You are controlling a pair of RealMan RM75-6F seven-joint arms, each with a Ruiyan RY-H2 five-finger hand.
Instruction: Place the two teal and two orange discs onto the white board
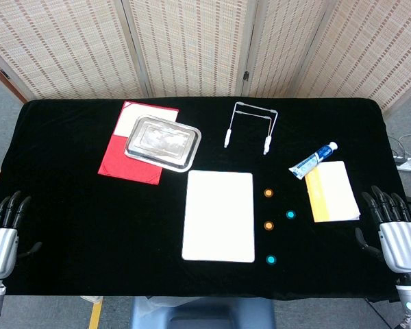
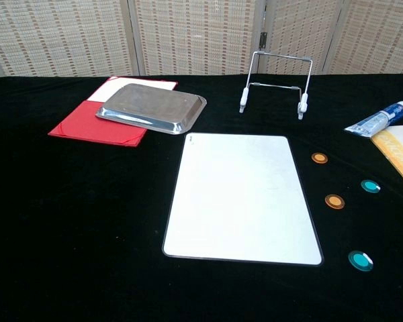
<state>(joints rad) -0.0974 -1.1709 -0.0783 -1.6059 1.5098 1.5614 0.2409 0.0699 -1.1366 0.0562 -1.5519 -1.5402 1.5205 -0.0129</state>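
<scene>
The white board [image 1: 218, 215] [image 2: 242, 198] lies bare on the black table, in the middle. Right of it sit two orange discs [image 1: 268, 192] [image 1: 268, 225] and two teal discs [image 1: 290, 214] [image 1: 271, 259]. The chest view shows the same orange discs [image 2: 319, 157] [image 2: 334, 201] and teal discs [image 2: 370, 186] [image 2: 360, 259]. My left hand [image 1: 1, 233] hovers at the table's left front edge, fingers apart, holding nothing. Off the right front edge my right hand [image 1: 396, 233] is likewise spread and empty. Neither hand appears in the chest view.
A metal tray [image 1: 162, 142] rests on a red folder [image 1: 131, 152] at the back left. A wire stand [image 1: 250, 125] is behind the board. A toothpaste tube [image 1: 313, 161] and a yellow-edged notepad [image 1: 333, 191] lie at the right.
</scene>
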